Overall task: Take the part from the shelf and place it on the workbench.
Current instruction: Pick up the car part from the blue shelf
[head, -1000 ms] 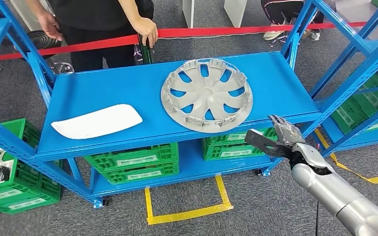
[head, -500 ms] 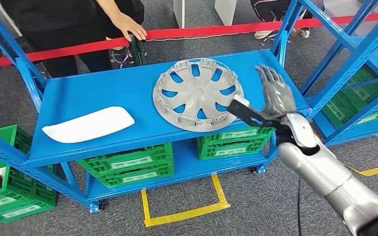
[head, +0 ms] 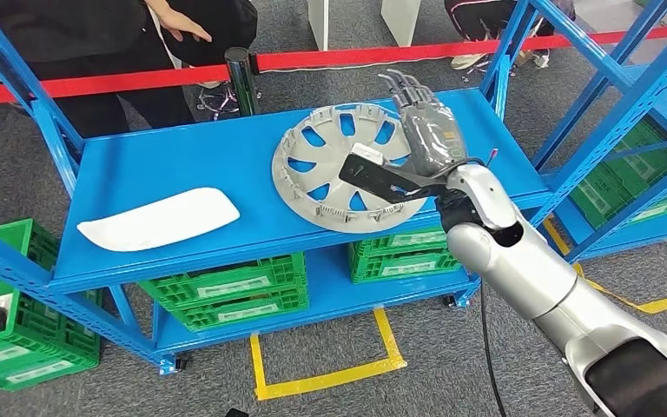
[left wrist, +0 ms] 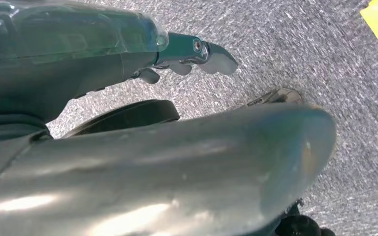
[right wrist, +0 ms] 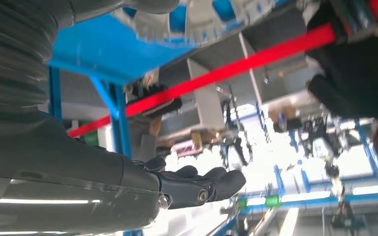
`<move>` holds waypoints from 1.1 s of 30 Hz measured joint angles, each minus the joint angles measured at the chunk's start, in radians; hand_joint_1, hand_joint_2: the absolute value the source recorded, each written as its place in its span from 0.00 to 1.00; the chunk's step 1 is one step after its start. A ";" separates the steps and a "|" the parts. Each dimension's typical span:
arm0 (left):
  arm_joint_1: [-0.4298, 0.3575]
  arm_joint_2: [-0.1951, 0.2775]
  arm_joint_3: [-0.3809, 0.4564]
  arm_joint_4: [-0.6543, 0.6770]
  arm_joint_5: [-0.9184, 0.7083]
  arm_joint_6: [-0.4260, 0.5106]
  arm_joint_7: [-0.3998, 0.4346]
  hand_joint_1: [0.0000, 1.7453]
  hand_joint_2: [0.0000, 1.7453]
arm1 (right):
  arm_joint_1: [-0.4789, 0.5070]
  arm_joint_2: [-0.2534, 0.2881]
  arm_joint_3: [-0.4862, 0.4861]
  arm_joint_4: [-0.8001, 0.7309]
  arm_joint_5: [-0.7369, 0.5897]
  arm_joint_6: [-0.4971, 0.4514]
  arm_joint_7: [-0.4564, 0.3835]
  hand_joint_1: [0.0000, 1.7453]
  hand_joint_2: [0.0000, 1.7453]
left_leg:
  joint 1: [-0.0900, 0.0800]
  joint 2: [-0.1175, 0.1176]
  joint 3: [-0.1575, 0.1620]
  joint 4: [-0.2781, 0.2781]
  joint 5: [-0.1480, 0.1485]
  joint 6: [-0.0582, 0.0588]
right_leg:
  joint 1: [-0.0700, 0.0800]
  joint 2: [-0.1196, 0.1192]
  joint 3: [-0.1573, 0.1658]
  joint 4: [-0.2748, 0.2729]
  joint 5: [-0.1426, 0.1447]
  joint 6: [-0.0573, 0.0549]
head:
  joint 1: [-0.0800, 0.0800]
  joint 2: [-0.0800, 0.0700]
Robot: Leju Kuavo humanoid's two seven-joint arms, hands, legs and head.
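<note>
My right hand [head: 423, 139]: fingers spread, empty, over hubcap [head: 334, 165] right edge | shelf [head: 174, 165]: white part front left | no readable writing

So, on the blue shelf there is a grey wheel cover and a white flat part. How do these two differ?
The wheel cover is round and grey with open slots and a toothed rim; the white part is a long, plain, solid panel. The wheel cover lies toward the shelf's right, under the right hand, whose fingers are spread; the white part lies at the front left, with no hand near. Both lie flat on the same shelf.
</note>
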 joint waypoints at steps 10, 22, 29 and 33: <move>-0.002 -0.002 -0.012 0.000 -0.004 -0.002 0.000 0.00 0.00 | -0.024 0.037 0.053 0.103 -0.005 -0.001 -0.021 0.00 1.00 | 0.000 -0.009 -0.001 0.000 0.000 0.000 | 0.000 -0.005 0.001 -0.001 0.000 0.000 | 0.000 0.000; -0.002 -0.001 -0.019 0.000 -0.012 -0.005 0.004 0.00 0.00 | -0.021 0.036 0.093 0.195 -0.015 0.059 -0.011 0.00 1.00 | 0.001 -0.028 0.000 0.001 0.002 -0.002 | -0.001 -0.017 0.001 -0.002 -0.003 0.000 | -0.001 0.000; 0.010 0.014 -0.024 0.001 0.007 0.007 -0.007 0.00 0.00 | 0.060 -0.073 0.092 0.395 -0.033 0.015 -0.007 0.00 1.00 | 0.001 -0.060 0.000 0.002 0.004 -0.001 | -0.002 -0.040 0.009 -0.007 -0.007 0.003 | 0.000 0.000; 0.028 0.029 -0.024 0.003 0.033 0.020 -0.038 0.00 0.00 | 0.134 -0.181 0.074 0.463 -0.082 0.008 0.001 0.00 1.00 | 0.001 -0.070 0.000 0.002 0.003 -0.001 | -0.003 -0.048 0.013 -0.010 -0.008 0.005 | 0.000 0.000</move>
